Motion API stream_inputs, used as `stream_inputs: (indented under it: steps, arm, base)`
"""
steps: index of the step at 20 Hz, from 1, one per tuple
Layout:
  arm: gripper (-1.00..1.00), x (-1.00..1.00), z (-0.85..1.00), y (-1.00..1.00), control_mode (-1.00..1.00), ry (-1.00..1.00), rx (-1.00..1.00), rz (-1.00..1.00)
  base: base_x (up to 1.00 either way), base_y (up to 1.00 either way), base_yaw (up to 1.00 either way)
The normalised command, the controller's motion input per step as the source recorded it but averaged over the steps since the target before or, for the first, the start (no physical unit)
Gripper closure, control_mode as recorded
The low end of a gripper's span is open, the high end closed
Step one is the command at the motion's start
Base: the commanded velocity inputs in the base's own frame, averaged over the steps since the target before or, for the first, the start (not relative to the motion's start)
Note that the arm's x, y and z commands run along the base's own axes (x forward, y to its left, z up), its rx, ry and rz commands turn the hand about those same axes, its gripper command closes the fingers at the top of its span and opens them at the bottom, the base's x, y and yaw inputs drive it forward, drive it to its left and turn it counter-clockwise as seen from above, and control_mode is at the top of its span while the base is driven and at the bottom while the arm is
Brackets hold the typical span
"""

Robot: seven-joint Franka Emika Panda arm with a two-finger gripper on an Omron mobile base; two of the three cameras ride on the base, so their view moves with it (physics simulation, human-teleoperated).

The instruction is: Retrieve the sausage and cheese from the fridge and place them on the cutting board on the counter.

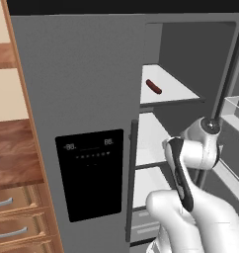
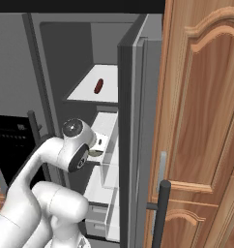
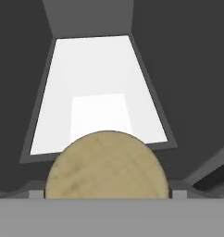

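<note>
Low in the hand view the cheese (image 3: 107, 165) sits between my wide-open jaws on a white fridge shelf (image 3: 97, 78), a stiff, light, smooth puck I'd pinch across its rim, while the sausage (image 1: 153, 86) lies on the top shelf in the base views.

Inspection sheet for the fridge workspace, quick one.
Surface: white shelves inside the open fridge.
Job's things: sausage lies on the upper shelf; cheese sits close in front of the hand camera, low in the frame.
Clutter: nothing seen.
End effector: reaching into the fridge below the sausage's shelf, jaws wide; whether they touch the cheese cannot be told.
Cables: nothing seen.
Surroundings: wooden cabinet door right of the fridge; drawers left.
</note>
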Motion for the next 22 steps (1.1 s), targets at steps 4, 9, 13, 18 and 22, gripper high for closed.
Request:
stream_inputs:
  steps: [4,9,13,18,22]
  arm:
    - [1.0,-0.93,0.77,0.0,-1.0,-0.01,0.0,0.0]
    - [1.0,-0.52,1.0,0.05,-1.0,0.0,0.0,0.0]
    - [1.0,-0.7,1.0,0.04,-1.0,0.0,0.0,0.0]
    - [1.0,-0.9,0.77,0.11,-1.0,0.02,0.0,0.0]
    - [1.0,-0.94,0.37,0.35,-1.0,0.01,-0.01,0.0]
  base:
    - [0.0,0.0,0.0]
    - [0.0,0.0,0.0]
    - [0.0,0.0,0.0]
    - [0.0,0.0,0.0]
    - [0.0,0.0,0.0]
